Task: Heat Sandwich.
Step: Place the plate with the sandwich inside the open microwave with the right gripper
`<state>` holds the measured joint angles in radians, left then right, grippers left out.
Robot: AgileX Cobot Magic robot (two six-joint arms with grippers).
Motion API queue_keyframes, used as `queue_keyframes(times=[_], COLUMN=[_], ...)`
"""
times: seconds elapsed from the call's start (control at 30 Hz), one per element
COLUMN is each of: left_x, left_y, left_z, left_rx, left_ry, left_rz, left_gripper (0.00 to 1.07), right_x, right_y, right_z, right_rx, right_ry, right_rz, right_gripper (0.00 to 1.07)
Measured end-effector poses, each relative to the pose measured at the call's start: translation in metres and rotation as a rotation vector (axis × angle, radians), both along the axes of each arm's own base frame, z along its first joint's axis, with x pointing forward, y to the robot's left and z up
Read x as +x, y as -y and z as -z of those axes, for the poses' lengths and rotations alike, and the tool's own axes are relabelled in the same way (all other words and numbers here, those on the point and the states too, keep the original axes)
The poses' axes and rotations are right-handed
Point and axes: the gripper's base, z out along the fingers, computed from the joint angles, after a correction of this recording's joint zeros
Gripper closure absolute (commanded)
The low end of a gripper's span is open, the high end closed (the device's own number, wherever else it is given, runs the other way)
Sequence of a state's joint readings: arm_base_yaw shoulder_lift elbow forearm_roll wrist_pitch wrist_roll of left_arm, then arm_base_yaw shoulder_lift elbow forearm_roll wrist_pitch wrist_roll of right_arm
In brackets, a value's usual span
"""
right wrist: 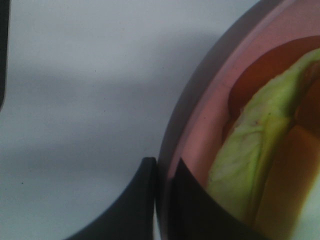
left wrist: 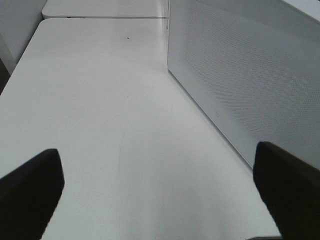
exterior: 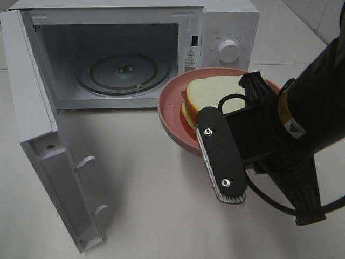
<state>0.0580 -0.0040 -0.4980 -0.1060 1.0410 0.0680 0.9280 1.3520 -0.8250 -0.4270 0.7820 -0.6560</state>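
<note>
My R hand (right wrist: 164, 172) is clamped on the rim of the pink plate (exterior: 168, 110); sandwich (exterior: 215, 89) lies on it, just right of the microwave (exterior: 229, 24) opening. My L hand (left wrist: 160, 192) is spread apart, holding nothing. Risk: thin rim grip, plate tips & sandwich slides off, or rim clips the cavity frame going in. Room: door (exterior: 38, 124) swung wide, turntable (exterior: 123, 70) bare, counter (exterior: 151, 205) free in front
</note>
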Motion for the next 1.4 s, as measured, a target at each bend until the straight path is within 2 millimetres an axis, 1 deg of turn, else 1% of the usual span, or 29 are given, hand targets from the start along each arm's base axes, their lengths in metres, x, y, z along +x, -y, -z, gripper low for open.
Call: queue_keyframes(times=[0.1, 0.3, 0.4, 0.5, 0.7, 0.9, 1.1, 1.13, 1.27, 1.4], left_x=[0.0, 0.0, 0.0, 0.0, 0.0, 0.0, 0.0, 0.0, 0.0, 0.0], left_y=[0.0, 0.0, 0.0, 0.0, 0.0, 0.0, 0.0, 0.0, 0.0, 0.0], left_z=[0.0, 0.0, 0.0, 0.0, 0.0, 0.0, 0.0, 0.0, 0.0, 0.0], left_rx=[0.0, 0.0, 0.0, 0.0, 0.0, 0.0, 0.0, 0.0, 0.0, 0.0], left_ry=[0.0, 0.0, 0.0, 0.0, 0.0, 0.0, 0.0, 0.0, 0.0, 0.0], left_rz=[0.0, 0.0, 0.0, 0.0, 0.0, 0.0, 0.0, 0.0, 0.0, 0.0], left_gripper=[0.09, 0.09, 0.09, 0.09, 0.09, 0.09, 0.09, 0.09, 0.09, 0.09], right_x=[0.0, 0.0, 0.001, 0.005, 0.013, 0.023, 0.03, 0.032, 0.035, 0.039], right_y=[-0.001, -0.003, -0.002, 0.001, 0.006, 0.008, -0.001, -0.004, -0.007, -0.012], right_z=[0.0, 0.0, 0.001, 0.001, 0.002, 0.012, 0.014, 0.017, 0.024, 0.03], right_rx=[0.001, -0.044, -0.036, -0.012, -0.011, -0.031, 0.017, 0.013, 0.01, 0.032], right_ry=[0.002, 0.005, -0.01, -0.038, -0.029, -0.061, 0.003, 0.007, -0.001, 0.009], right_rz=[-0.036, -0.166, -0.181, -0.201, -0.246, -0.282, -0.347, -0.368, -0.373, -0.38], right_gripper=[1.04, 1.04, 1.04, 1.04, 1.04, 1.04, 1.04, 1.04, 1.07, 1.07])
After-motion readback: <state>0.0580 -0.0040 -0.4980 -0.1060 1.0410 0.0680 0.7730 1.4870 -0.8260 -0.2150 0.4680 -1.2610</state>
